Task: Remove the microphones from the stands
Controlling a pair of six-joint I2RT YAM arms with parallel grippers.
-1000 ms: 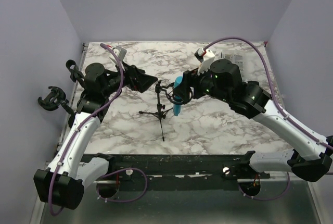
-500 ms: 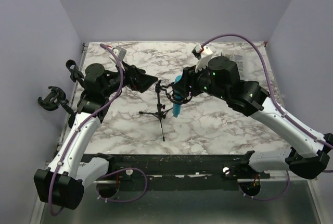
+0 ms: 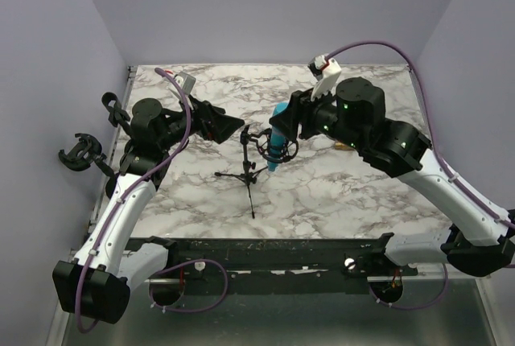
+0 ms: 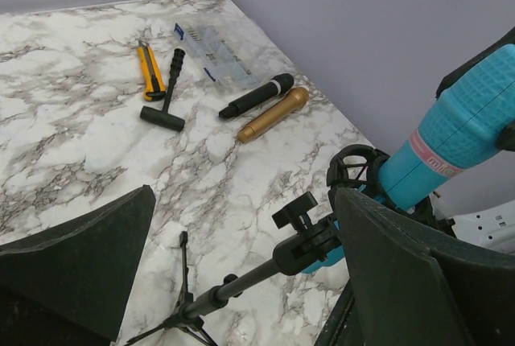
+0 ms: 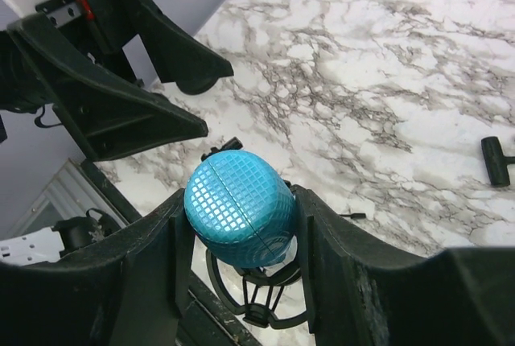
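Right wrist view alone shows right gripper (image 5: pixel 241 229) clamped on the microphone (image 5: pixel 237 201); left gripper (image 4: pixel 245 201) gapes wide

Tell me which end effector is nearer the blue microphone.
Right. The right end effector is closed on the blue microphone, gripping its head. The left end effector hangs open on the other side of the stand, apart from the microphone.
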